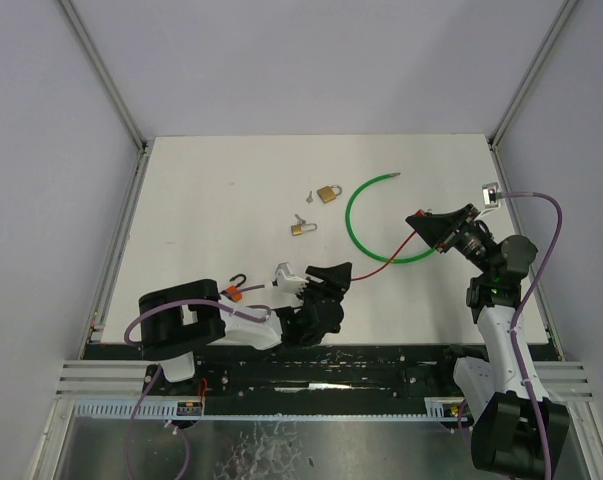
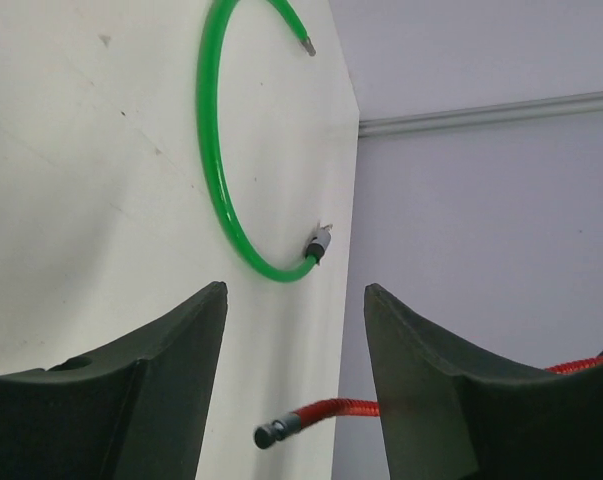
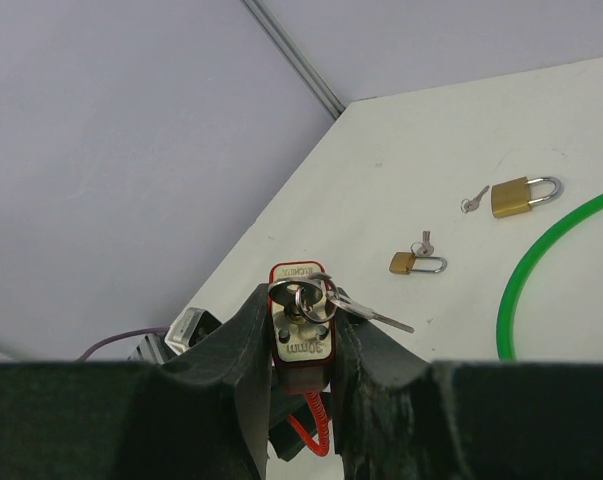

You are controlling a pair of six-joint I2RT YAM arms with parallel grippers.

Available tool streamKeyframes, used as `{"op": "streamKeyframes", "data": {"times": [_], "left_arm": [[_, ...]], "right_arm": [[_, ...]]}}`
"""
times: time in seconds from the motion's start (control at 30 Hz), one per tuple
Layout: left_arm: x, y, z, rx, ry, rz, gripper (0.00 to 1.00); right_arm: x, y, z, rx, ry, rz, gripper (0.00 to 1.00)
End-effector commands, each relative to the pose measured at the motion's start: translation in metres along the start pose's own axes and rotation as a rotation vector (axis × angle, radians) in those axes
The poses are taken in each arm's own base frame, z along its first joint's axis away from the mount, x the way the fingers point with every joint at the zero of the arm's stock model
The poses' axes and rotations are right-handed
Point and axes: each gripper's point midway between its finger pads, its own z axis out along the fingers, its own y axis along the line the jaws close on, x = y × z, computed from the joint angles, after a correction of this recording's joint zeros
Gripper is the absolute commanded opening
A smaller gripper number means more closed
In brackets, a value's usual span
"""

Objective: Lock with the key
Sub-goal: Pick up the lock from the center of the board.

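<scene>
Right pincer [image 3: 301, 312] clamped on red padlock [image 3: 303, 348], raised over right side of surface [image 1: 231, 190]. Key [image 3: 299, 298] seated in keyhole. Red cable [image 1: 381, 262] runs from padlock toward left pincer [image 2: 296, 300], whose jaws stand apart. Loose cable tip [image 2: 271, 433] lies between them, ungripped. Judged left to do: grip tip, seat it in padlock, turn key. Nothing locked yet.

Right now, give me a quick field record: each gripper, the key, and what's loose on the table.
right gripper: shut on the red padlock
key: at the red padlock's face, on a ring
left gripper: open, holding nothing
red cable end: free, just ahead of the left gripper
table: green cable loop, larger brass padlock, smaller brass padlock, lying apart
</scene>
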Motion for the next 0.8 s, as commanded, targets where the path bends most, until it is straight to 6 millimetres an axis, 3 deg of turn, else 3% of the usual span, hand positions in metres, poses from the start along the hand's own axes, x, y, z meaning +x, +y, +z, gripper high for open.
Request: {"op": "streamKeyframes", "data": {"times": [0.0,0.2,0.4,0.77], "left_arm": [[-0.009,-0.018,0.0,0.083,0.0,-0.05,0.54],[-0.005,-0.032,-0.006,0.126,0.05,-0.08,0.51],[0.015,-0.039,-0.015,0.151,0.137,-0.125,0.54],[0.034,-0.048,-0.004,0.131,0.139,-0.137,0.46]], "right_arm": [[-0.011,0.008,0.001,-0.027,-0.036,-0.048,0.0],[-0.011,0.007,0.001,-0.025,-0.039,-0.047,0.0],[-0.009,0.0,0.001,-0.004,-0.05,-0.031,0.0],[-0.009,-0.003,-0.001,0.003,-0.081,-0.028,0.0]]}}
